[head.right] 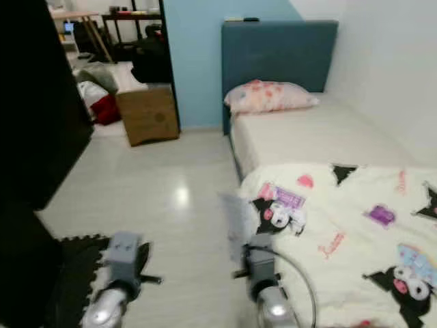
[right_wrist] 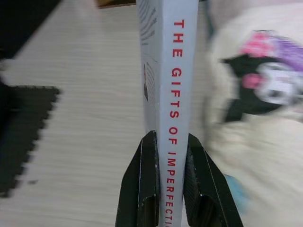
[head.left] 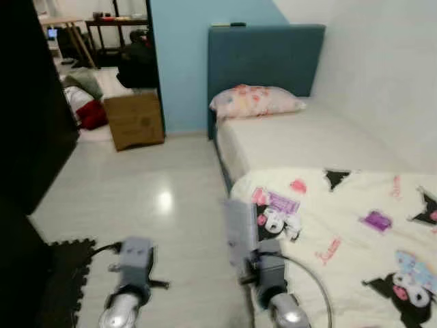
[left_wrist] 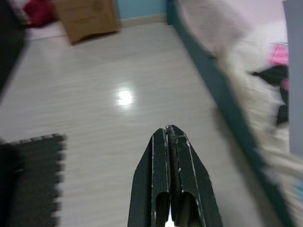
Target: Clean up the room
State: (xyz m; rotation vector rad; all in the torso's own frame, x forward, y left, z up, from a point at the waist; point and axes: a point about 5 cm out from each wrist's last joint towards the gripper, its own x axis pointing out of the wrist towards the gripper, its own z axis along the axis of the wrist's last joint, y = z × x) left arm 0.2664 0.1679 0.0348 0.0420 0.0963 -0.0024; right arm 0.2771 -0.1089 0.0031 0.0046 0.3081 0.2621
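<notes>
— What did the right gripper hold?
— A grey book, clamped upright between both fingers, above the floor just beside the bed.
— And the left gripper?
— Fingers pressed together on nothing, over the pale floor near a dark mat.

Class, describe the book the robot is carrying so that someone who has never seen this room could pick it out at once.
Start at the bed with the blue headboard and cartoon blanket. Just off its near corner, over the pale floor, the right gripper is shut on a thin grey book. Red spine capitals begin "THE GIFTS OF IMPERFECT".
</notes>
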